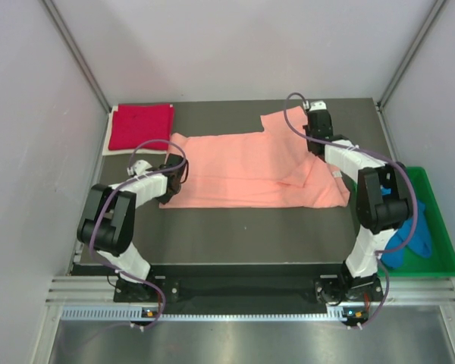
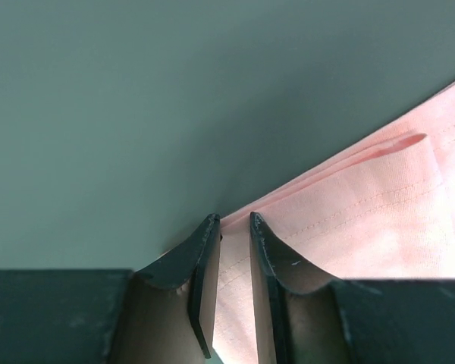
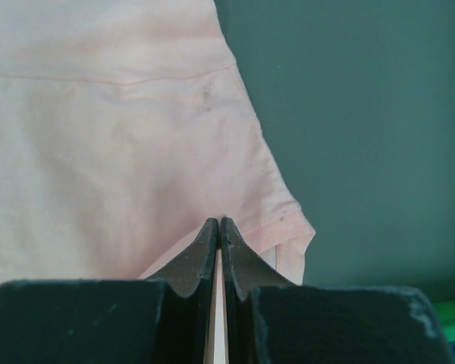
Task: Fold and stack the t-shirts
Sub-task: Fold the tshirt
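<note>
Top view: the salmon-pink shirt [image 1: 250,171] lies spread between the left gripper [image 1: 176,176] and the right gripper [image 1: 313,142], with the red shirt [image 1: 140,125] folded beyond the left one. Left wrist: jaws a sliver apart, pink hem right at the tips, nothing clearly clamped. Right wrist: jaws pressed shut at the sleeve hem. Cloth pinched? Can't tell.

Dark worktop [image 1: 235,227]: the near strip in front of the spread salmon-pink cotton t-shirt [image 1: 243,171] is passable, as is the far strip behind it. The folded crimson-red t-shirt [image 1: 142,125] blocks the far-left corner. At the right edge stands a green plastic tray [image 1: 438,262] holding a bright blue t-shirt [image 1: 409,243]. Grey walls [image 1: 30,114] bound three sides.
</note>
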